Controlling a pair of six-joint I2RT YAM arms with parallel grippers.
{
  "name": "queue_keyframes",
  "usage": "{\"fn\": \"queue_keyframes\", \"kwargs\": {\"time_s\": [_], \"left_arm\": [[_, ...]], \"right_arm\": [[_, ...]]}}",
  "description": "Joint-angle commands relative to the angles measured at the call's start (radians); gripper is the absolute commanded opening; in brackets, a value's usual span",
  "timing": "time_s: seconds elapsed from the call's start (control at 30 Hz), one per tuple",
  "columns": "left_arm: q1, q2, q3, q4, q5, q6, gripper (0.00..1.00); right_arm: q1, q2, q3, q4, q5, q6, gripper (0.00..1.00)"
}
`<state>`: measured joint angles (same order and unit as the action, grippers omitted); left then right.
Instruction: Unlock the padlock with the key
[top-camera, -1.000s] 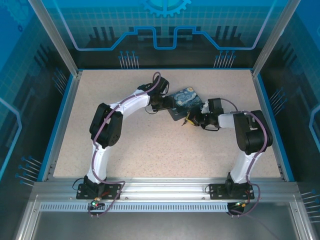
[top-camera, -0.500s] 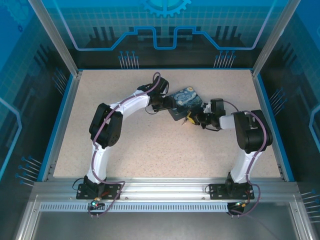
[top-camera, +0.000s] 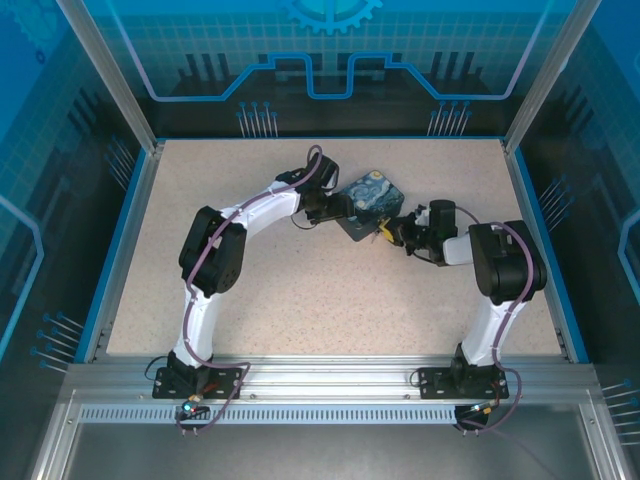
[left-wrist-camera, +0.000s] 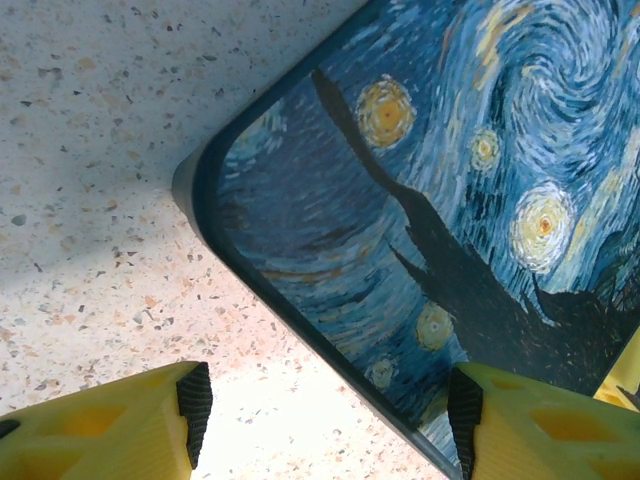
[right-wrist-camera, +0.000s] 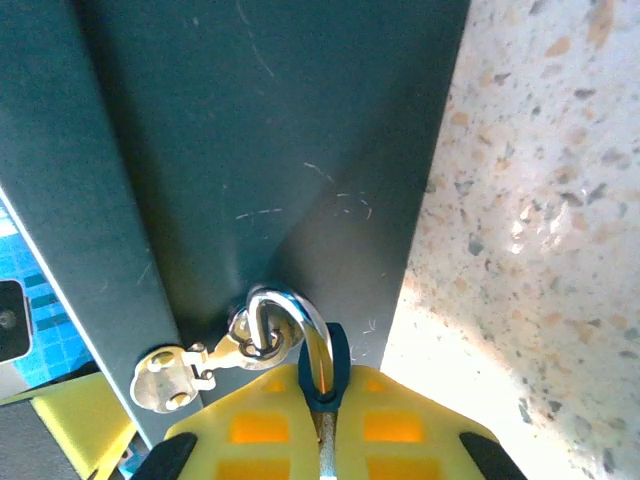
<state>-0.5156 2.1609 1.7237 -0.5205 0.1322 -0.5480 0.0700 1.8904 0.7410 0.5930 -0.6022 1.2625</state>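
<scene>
1. The padlock (right-wrist-camera: 295, 308) hangs by its silver shackle from a small hasp (right-wrist-camera: 165, 378) on the side wall of the painted box (top-camera: 368, 195), at the box's 5 o'clock side in the top view. The box sits on the bench (top-camera: 300, 300), toward 1 o'clock of its middle. The lock's body is hidden.
2. The right fingers (right-wrist-camera: 260, 430) are nearly closed. A thin silver piece and a small blue loop sit in their seam. I cannot tell whether that is the key or the shackle.
3. The left fingers (left-wrist-camera: 150, 425) stand well apart astride the box's 9 o'clock corner, clamping nothing.
4. The lock looks light, hard and slick, and likely to swing on the hasp. I judge its flat body sides the best hold, leaving the keyhole free, with the box braced against sliding.
</scene>
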Motion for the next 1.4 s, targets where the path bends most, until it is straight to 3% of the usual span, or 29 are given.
{"fn": "queue_keyframes", "kwargs": {"time_s": [0.0, 0.3, 0.6, 0.7, 0.83, 0.9, 0.97, 1.03, 1.1, 1.27, 1.37], "left_arm": [[-0.006, 0.078, -0.059, -0.154, -0.035, 0.008, 0.64], [-0.006, 0.093, -0.035, -0.158, -0.028, 0.007, 0.63], [-0.005, 0.105, -0.009, -0.17, -0.028, 0.008, 0.63], [-0.006, 0.11, -0.002, -0.173, -0.028, 0.008, 0.63], [-0.005, 0.113, 0.0, -0.177, -0.029, 0.008, 0.63], [-0.005, 0.116, 0.0, -0.177, -0.028, 0.008, 0.62], [-0.003, 0.121, 0.002, -0.177, -0.028, 0.008, 0.61], [-0.005, 0.122, 0.001, -0.176, -0.026, 0.006, 0.61], [-0.006, 0.123, 0.002, -0.175, -0.025, 0.004, 0.61], [-0.004, 0.122, 0.005, -0.176, -0.023, 0.008, 0.61], [-0.003, 0.124, 0.009, -0.176, -0.02, 0.01, 0.6]], "right_arm": [[-0.068, 0.009, 0.028, -0.024, 0.001, 0.003, 0.0], [-0.111, -0.062, 0.18, -0.611, 0.027, -0.316, 0.0], [-0.09, -0.042, 0.303, -0.918, 0.071, -0.587, 0.0], [-0.091, -0.023, 0.315, -0.921, 0.066, -0.595, 0.0], [-0.096, -0.002, 0.269, -0.719, -0.018, -0.491, 0.0], [-0.111, -0.012, 0.194, -0.46, -0.061, -0.365, 0.0], [-0.149, -0.019, 0.066, -0.089, -0.053, -0.176, 0.0], [-0.178, 0.015, 0.048, 0.059, -0.077, -0.058, 0.0], [-0.173, 0.04, 0.122, -0.015, -0.137, -0.083, 0.0], [-0.141, -0.023, 0.223, -0.429, -0.097, -0.321, 0.0], [-0.137, -0.032, 0.244, -0.55, -0.088, -0.396, 0.0]]}}
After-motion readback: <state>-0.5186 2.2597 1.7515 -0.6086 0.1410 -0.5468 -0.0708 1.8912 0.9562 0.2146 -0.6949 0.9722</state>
